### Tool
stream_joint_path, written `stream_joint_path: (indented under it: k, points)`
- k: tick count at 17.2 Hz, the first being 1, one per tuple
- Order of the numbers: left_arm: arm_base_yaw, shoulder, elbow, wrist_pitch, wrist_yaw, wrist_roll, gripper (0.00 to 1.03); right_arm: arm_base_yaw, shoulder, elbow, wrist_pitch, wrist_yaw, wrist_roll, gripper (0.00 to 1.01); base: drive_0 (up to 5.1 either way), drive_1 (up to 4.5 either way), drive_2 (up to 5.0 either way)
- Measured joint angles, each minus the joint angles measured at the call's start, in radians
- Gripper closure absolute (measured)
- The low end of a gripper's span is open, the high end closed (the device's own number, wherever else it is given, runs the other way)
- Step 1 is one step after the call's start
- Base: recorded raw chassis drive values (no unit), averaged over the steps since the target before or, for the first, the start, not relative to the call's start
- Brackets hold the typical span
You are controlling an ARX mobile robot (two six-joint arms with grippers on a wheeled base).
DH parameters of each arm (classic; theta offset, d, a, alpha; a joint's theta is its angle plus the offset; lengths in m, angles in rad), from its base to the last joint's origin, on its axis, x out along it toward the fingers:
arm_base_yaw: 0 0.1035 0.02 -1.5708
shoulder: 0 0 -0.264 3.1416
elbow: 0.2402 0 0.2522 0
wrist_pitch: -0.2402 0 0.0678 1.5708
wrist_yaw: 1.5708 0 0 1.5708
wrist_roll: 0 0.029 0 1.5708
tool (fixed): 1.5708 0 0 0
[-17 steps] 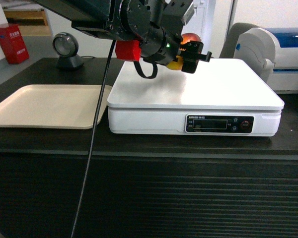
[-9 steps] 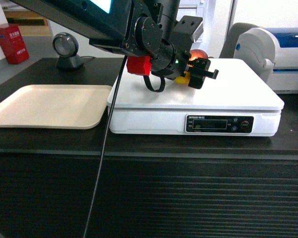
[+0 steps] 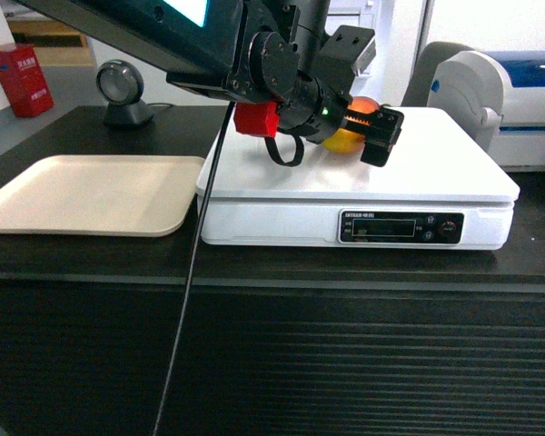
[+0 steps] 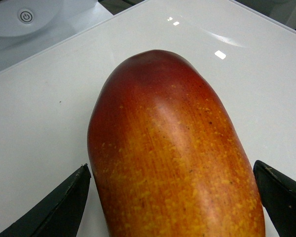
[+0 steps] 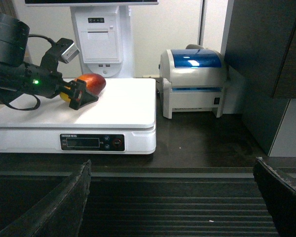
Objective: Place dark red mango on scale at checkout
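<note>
The dark red mango [image 4: 167, 153] lies on the glossy white platform of the scale [image 4: 39, 98], red at its far end and orange-yellow towards the camera. My left gripper [image 4: 170, 165] straddles it, open, with a sliver of white platform showing between each black fingertip [image 4: 64, 202] and the fruit. In the head view the left gripper [image 3: 363, 127] sits low over the back middle of the scale [image 3: 436, 163], the mango [image 3: 345, 140] between its fingers. The scale stands on the black checkout [image 3: 272, 345]. My right gripper [image 5: 172, 197] is open and empty, facing the counter's ribbed front.
A beige tray [image 3: 82, 191] lies left of the scale. A white-and-blue printer [image 3: 509, 100] stands to its right. A round scanner [image 3: 123, 91] sits at the back left. A white terminal [image 5: 101, 39] rises behind the scale. A black cable [image 3: 195, 254] hangs from the left arm.
The left arm came down and to the right, setting the mango on the scale platform. Its fingers now stand apart from the fruit.
</note>
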Motion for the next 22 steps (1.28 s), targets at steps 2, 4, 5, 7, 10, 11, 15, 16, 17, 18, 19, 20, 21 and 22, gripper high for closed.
stream_joint_path:
  k: [2, 4, 5, 7, 10, 11, 15, 16, 17, 18, 19, 20, 21, 22]
  points:
    - [0.0, -0.016, -0.031, 0.018, 0.006, 0.0, 0.05, 0.0, 0.0, 0.0, 0.0, 0.0, 0.0, 0.03, 0.0, 0.0, 0.0]
    - [0.0, -0.049, -0.066, 0.049, 0.007, 0.0, 0.05, 0.0, 0.0, 0.0, 0.0, 0.0, 0.0, 0.03, 0.0, 0.0, 0.0]
    - [0.002, -0.077, -0.089, 0.066, 0.007, 0.0, 0.05, 0.0, 0.0, 0.0, 0.0, 0.0, 0.0, 0.03, 0.0, 0.0, 0.0]
    - [0.002, -0.149, -0.14, 0.115, 0.008, 0.0, 0.05, 0.0, 0.0, 0.0, 0.0, 0.0, 0.0, 0.03, 0.0, 0.0, 0.0]
    - [0.002, -0.302, -0.271, 0.22, 0.021, 0.0, 0.05, 0.0, 0.0, 0.0, 0.0, 0.0, 0.0, 0.03, 0.0, 0.0, 0.0]
    - [0.003, -0.358, -0.331, 0.259, 0.035, -0.001, 0.05, 0.0, 0.0, 0.0, 0.0, 0.0, 0.0, 0.03, 0.0, 0.0, 0.0]
    - [0.057, -0.603, -0.597, 0.515, 0.037, -0.024, 0.05, 0.0, 0.0, 0.0, 0.0, 0.0, 0.0, 0.03, 0.0, 0.0, 0.0]
    - [0.085, -0.652, -0.647, 0.537, 0.024, -0.037, 0.05, 0.0, 0.0, 0.0, 0.0, 0.0, 0.0, 0.03, 0.0, 0.0, 0.0]
    - [0.106, -0.682, -0.684, 0.549, 0.011, -0.04, 0.05, 0.0, 0.0, 0.0, 0.0, 0.0, 0.0, 0.03, 0.0, 0.0, 0.0]
    - [0.128, -0.707, -0.722, 0.552, -0.002, -0.049, 0.05, 0.0, 0.0, 0.0, 0.0, 0.0, 0.0, 0.03, 0.0, 0.0, 0.0]
    - [0.139, -0.723, -0.753, 0.554, -0.011, -0.055, 0.05, 0.0, 0.0, 0.0, 0.0, 0.0, 0.0, 0.03, 0.0, 0.0, 0.0]
    - [0.145, -0.74, -0.787, 0.558, -0.018, -0.055, 0.05, 0.0, 0.0, 0.0, 0.0, 0.0, 0.0, 0.03, 0.0, 0.0, 0.0]
    - [0.138, -0.779, -0.822, 0.525, -0.126, -0.074, 0.1, 0.0, 0.0, 0.0, 0.0, 0.0, 0.0, 0.03, 0.0, 0.0, 0.0]
    - [0.145, -0.853, -0.93, 0.572, -0.281, -0.112, 0.21, 0.0, 0.0, 0.0, 0.0, 0.0, 0.0, 0.03, 0.0, 0.0, 0.0]
